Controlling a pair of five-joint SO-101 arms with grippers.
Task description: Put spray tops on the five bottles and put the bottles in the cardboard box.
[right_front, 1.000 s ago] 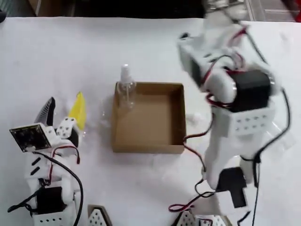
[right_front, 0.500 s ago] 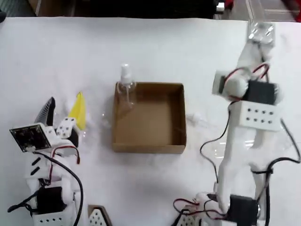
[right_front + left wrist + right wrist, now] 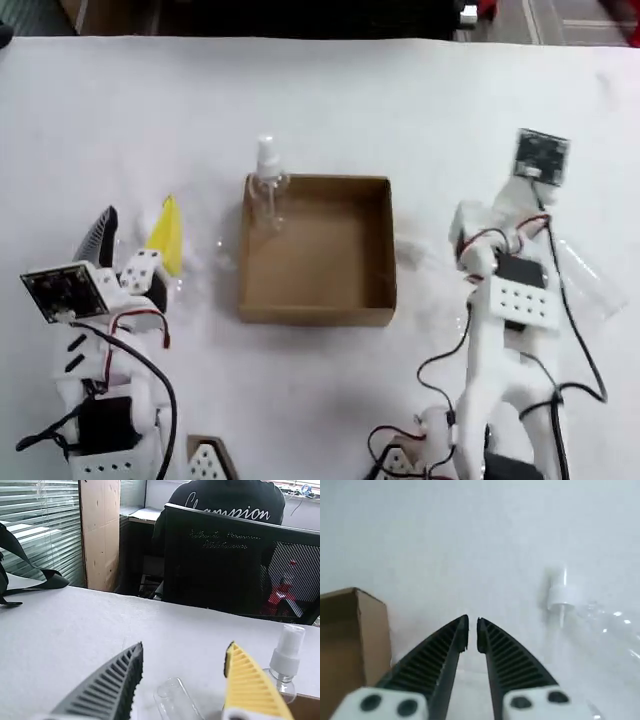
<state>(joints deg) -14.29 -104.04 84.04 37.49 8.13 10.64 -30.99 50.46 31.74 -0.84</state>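
The cardboard box (image 3: 380, 250) lies open mid-table. A clear bottle with a white spray top (image 3: 268, 180) stands at its far left corner, also seen past the yellow finger as the bottle (image 3: 285, 665). My left gripper (image 3: 180, 680) is open near the left of the box, and a capless clear bottle (image 3: 175, 702) lies on the table between its black and yellow fingers. My right gripper (image 3: 472, 630) is shut with nothing in it, low over the table to the right of the box (image 3: 350, 635). A loose white spray top (image 3: 559, 595) lies just beyond its tips.
A clear bottle (image 3: 585, 285) lies on its side beside the right arm (image 3: 505, 295), seen as a glassy shape (image 3: 612, 625) by the spray top. A black chair (image 3: 235, 560) stands past the far table edge. The far half of the white table is bare.
The right arm swung away from the box's right side toward the far right, then pulled back and dropped low beside the box. The left arm has not moved.
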